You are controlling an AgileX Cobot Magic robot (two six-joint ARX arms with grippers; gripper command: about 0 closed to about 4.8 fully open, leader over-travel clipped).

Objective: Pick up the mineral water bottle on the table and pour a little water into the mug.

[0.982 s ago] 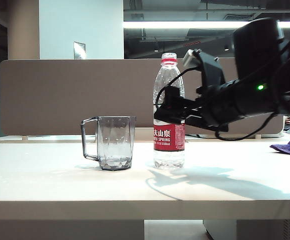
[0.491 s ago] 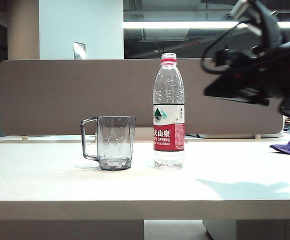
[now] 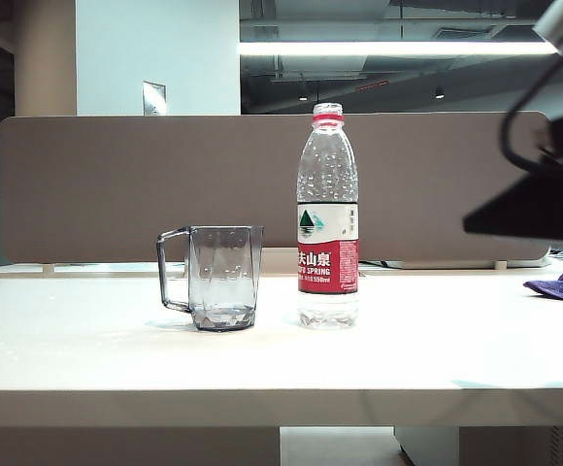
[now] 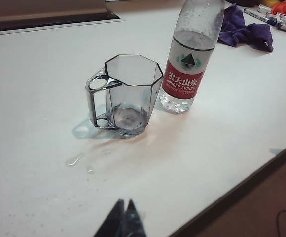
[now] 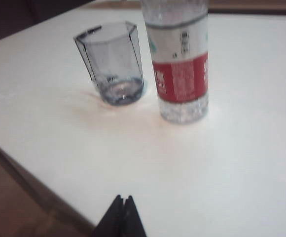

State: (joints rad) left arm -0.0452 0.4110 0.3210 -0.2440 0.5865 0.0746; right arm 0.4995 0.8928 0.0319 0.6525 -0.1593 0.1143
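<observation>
- Progress looks late: the mug (image 3: 223,277) holds a shallow layer of water (image 4: 127,118) at its base, and the mineral water bottle (image 3: 328,218) stands upright on the table (image 3: 262,359) with no cap on its neck. My judgement is that the pour is done and the bottle has been set back down.
- Right gripper (image 5: 123,205): its fingertips are pressed together with nothing between them, so it is clenched and empty. It sits high and back from the table; the bottle stands ahead of it and the mug a little further off, beside the bottle. In the exterior view only the dark bulk of this arm shows at the right edge, well apart from both things.
- Left gripper (image 4: 124,210): also clenched tight on nothing, hanging above the near part of the table. Mug and bottle stand ahead of it, the mug nearer, the bottle just beyond and to the side, close to the mug but not touching.
- Droplets (image 4: 75,159) of spilled water lie on the table between the left claw and the mug's handle.
- Purple cloth (image 4: 244,29) lies well beyond the bottle, away from both claws.
- What is left, judging from this: little or nothing beyond parking the arms.
</observation>
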